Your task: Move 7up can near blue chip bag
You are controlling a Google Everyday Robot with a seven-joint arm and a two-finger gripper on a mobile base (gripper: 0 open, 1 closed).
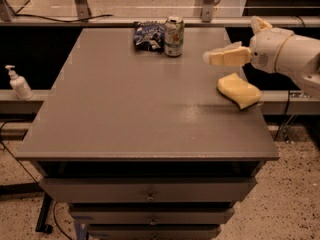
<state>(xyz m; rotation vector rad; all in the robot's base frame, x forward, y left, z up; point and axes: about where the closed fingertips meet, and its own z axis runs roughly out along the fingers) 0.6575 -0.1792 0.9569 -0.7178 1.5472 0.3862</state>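
Note:
The 7up can [174, 36] stands upright at the back of the grey table [135, 114], white and light green with a silver top. The dark-blue chip bag [148, 35] lies right beside it on its left, touching or nearly touching. My gripper [212, 57] is to the right of the can, over the table's right side, well apart from the can and pointing left toward it. It holds nothing.
A yellow sponge [238, 90] lies near the table's right edge, just below my gripper. A white pump bottle [19, 84] stands on a ledge to the left of the table. Drawers [150, 196] are under the tabletop. A rail runs behind the table.

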